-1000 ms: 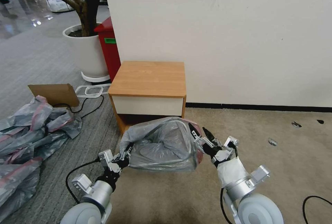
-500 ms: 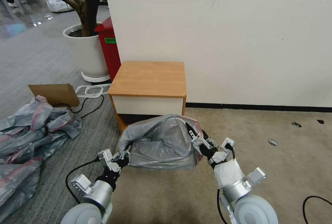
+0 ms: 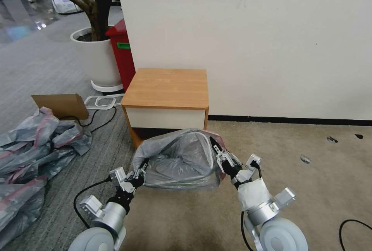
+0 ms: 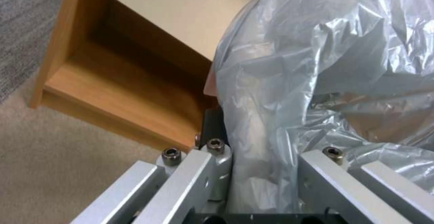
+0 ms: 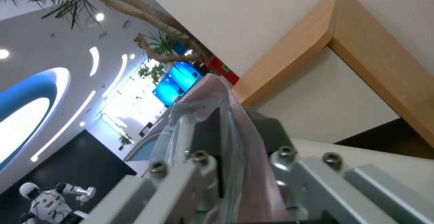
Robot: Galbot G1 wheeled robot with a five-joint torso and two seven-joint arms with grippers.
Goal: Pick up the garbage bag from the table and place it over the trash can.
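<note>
The grey translucent garbage bag (image 3: 180,160) with its pink rim hangs spread open between my two grippers, low over the carpet and just in front of the wooden table (image 3: 166,88). My left gripper (image 3: 142,167) is shut on the bag's left edge, and the plastic (image 4: 262,169) runs between its fingers. On the bag's right edge my right gripper (image 3: 217,152) is shut on the pink rim (image 5: 246,169). The trash can is hidden by the bag. The table's open lower shelf (image 4: 113,91) and its top edge (image 5: 375,57) lie close behind.
A heap of grey-pink bags (image 3: 35,154) lies on the floor at the left, with a cardboard piece (image 3: 62,105) behind it. A red bin (image 3: 122,53) and a white plant pot (image 3: 95,59) stand behind the table's left side. Open carpet (image 3: 310,173) lies to the right.
My right gripper has moved a little to the left and closed on the bag's rim. The left gripper has stayed where it was.
</note>
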